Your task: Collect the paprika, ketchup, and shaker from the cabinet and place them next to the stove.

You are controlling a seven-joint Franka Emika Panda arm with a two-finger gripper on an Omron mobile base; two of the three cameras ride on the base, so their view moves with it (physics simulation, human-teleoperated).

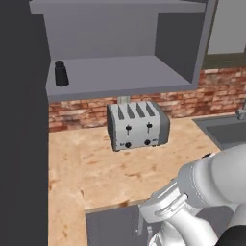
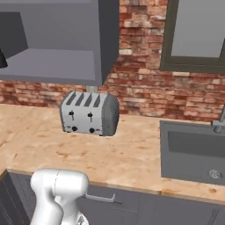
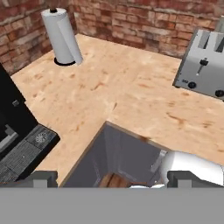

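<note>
I take the toaster (image 1: pixel 138 126) as my landmark: a silver four-slot unit standing on the wooden counter (image 1: pixel 86 163) against the brick wall (image 2: pixel 145 94). Directly above it hangs the cabinet (image 1: pixel 120 72), open toward me, its grey lower shelf running out over the toaster's top. On that shelf, up and well to the left of the toaster, stands the shaker (image 1: pixel 61 73), small, black and upright, near the shelf's front left corner. It is the one item I can see on the shelf; the rest of that board is bare grey, and the board above it shows me just its underside. In the right base view the shaker is a dark sliver at the frame's left edge.

To the right of the toaster the counter runs to a grey sink (image 2: pixel 193 151) sunk into the worktop, with a window (image 2: pixel 197 33) in the wall above it. Left of the toaster, in the hand view, a paper towel roll (image 3: pixel 63 37) stands upright in the brick corner, and nearer me on that side is a black coffee machine, its body and drip tray showing. The counter between coffee machine and toaster is open wood.

The gripper (image 3: pixel 111 179) hangs low in front of the counter edge, below the toaster, over grey base-cabinet fronts. Its jaws stand spread wide apart with nothing between them.
</note>
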